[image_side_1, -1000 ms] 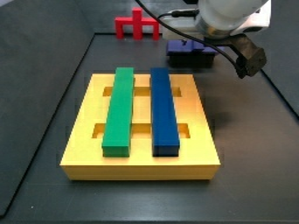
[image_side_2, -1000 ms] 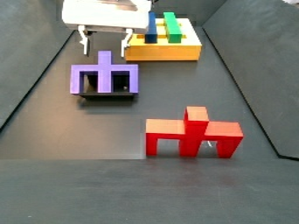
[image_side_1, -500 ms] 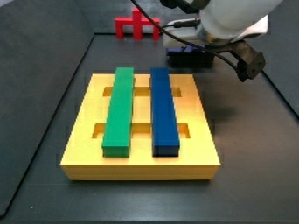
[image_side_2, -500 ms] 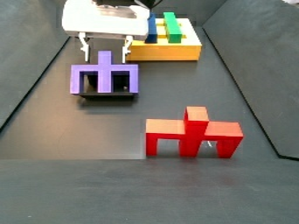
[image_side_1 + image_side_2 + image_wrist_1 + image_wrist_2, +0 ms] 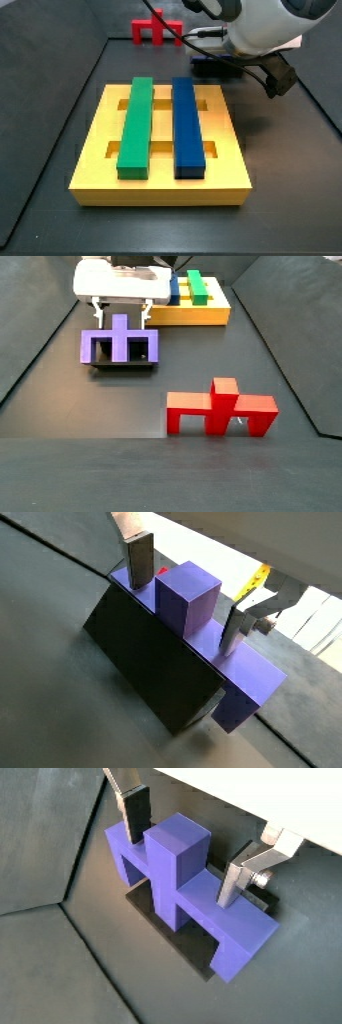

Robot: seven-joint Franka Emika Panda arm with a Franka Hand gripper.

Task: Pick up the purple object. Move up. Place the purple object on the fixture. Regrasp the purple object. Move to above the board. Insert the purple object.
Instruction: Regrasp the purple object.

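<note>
Purple object [image 5: 122, 344] sits on the fixture [image 5: 123, 365], stem up, wide bar spanning past the holder's edges. Gripper [image 5: 190, 841] is low over it, jaws open, fingers [image 5: 139, 560] flanking the stem, apparently not touching it. Board [image 5: 163, 139] lies well apart; red piece [image 5: 219, 411] stands alone on the floor.

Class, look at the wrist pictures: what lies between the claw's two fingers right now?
In both wrist views the purple object's raised stem stands between the open claw's fingers, which are not yet closed on it, atop the fixture.
</note>
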